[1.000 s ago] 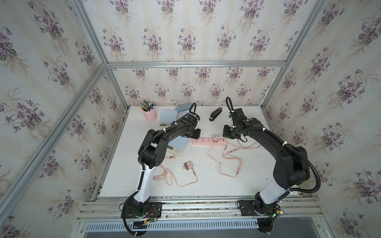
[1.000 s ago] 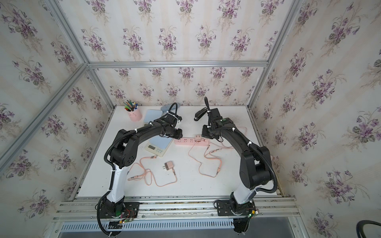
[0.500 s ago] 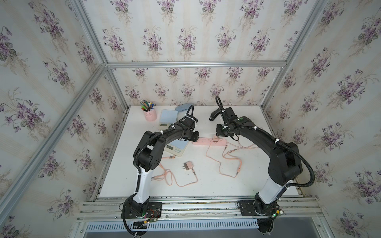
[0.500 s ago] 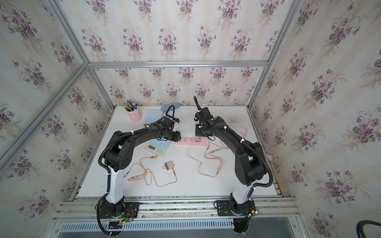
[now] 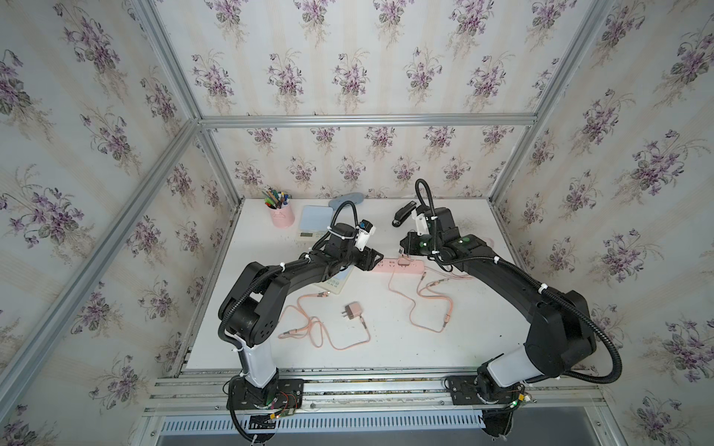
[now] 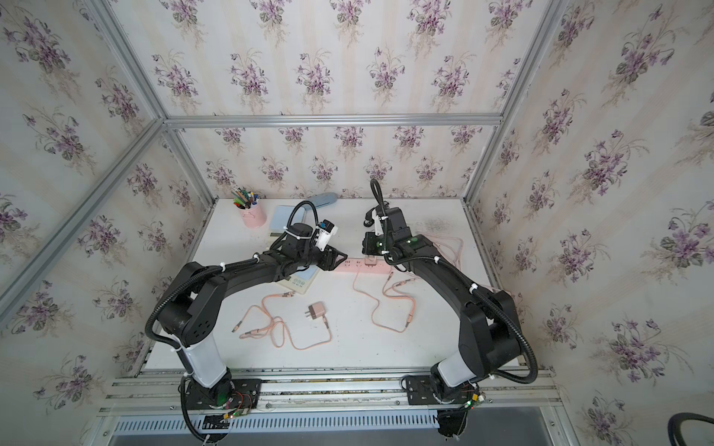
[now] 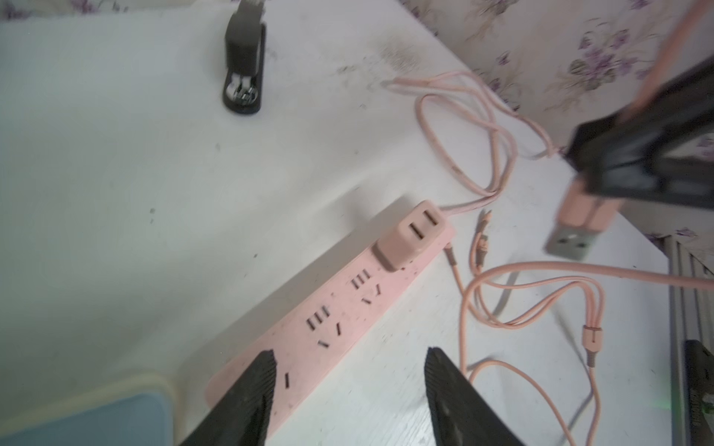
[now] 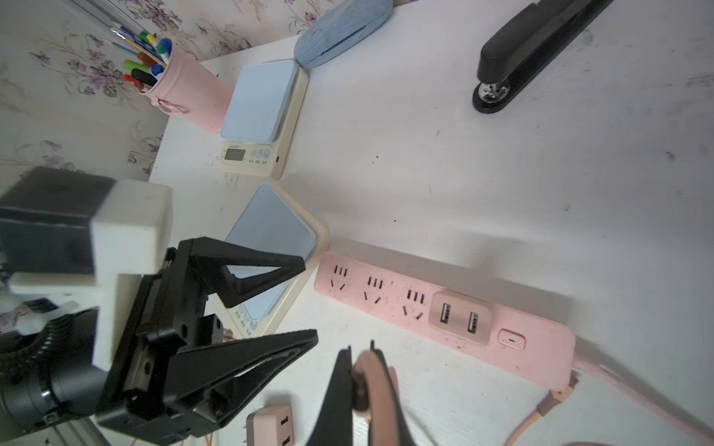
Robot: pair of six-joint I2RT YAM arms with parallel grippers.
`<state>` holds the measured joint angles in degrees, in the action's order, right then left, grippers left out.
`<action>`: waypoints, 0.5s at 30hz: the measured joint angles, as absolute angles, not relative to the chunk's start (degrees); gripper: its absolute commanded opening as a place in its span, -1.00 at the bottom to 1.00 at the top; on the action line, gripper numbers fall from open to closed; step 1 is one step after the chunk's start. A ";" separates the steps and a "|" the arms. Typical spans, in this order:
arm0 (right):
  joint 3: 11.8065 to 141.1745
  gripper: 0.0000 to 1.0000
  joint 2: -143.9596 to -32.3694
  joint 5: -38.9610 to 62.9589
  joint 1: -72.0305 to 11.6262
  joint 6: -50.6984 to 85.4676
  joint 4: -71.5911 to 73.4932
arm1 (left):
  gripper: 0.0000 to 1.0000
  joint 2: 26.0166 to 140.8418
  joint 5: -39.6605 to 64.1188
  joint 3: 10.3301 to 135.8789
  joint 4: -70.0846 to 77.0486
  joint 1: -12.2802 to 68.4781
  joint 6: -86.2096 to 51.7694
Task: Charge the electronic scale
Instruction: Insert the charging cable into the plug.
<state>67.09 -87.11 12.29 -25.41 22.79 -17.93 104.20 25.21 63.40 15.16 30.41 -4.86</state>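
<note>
Two blue-topped electronic scales are on the table. One scale (image 5: 338, 282) (image 8: 270, 231) lies partly under my left arm beside the pink power strip (image 5: 390, 266) (image 7: 328, 309). The other scale (image 5: 315, 222) (image 8: 259, 100) sits by the pen cup. A pink USB adapter (image 7: 409, 235) (image 8: 459, 316) is plugged into the strip. My right gripper (image 8: 360, 347) (image 5: 405, 251) hovers just above that adapter, shut on a pink cable's USB plug (image 7: 572, 239). My left gripper (image 7: 349, 353) (image 6: 336, 259) stands open over the strip's near end, holding nothing.
A loose pink adapter (image 5: 352, 311) with its cable (image 5: 320, 332) lies on the front of the table. The held cable's loops (image 5: 429, 305) trail to the front right. At the back stand a black stapler (image 5: 403, 216), a pink pen cup (image 5: 280, 214) and a blue case (image 8: 340, 27).
My left gripper has opened wider over the strip's end. My right gripper has carried the USB plug leftward to above the plugged-in adapter.
</note>
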 measured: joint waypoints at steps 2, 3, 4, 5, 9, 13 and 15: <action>66.61 -1.00 -86.70 14.57 -25.10 23.05 -17.63 | 0.15 104.36 29.36 64.40 18.94 30.41 -4.05; 66.46 -1.00 -86.48 15.22 -25.10 23.31 -17.45 | 0.12 104.55 31.42 64.90 20.80 30.48 -3.84; 66.37 -1.00 -86.19 16.01 -25.12 23.79 -17.41 | 0.11 104.75 33.26 65.30 22.39 30.59 -3.64; 66.28 -1.00 -85.95 16.38 -25.10 23.88 -17.21 | 0.11 104.95 34.70 65.52 23.51 30.74 -3.51; 66.06 -1.00 -85.45 17.82 -24.32 25.28 -16.75 | 0.11 105.58 39.24 65.91 26.11 31.59 -3.16; 65.76 -1.00 -85.19 19.03 -23.66 26.79 -16.62 | -0.04 106.32 41.08 66.19 26.96 32.23 -3.09; 65.71 -1.00 -85.06 19.81 -23.66 27.24 -16.47 | -0.13 106.91 41.50 66.61 27.11 32.29 -3.09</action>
<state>65.71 -85.06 19.81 -23.66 27.24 -16.47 106.91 41.50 66.61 27.11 32.29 -3.09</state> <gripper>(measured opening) 0.063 0.464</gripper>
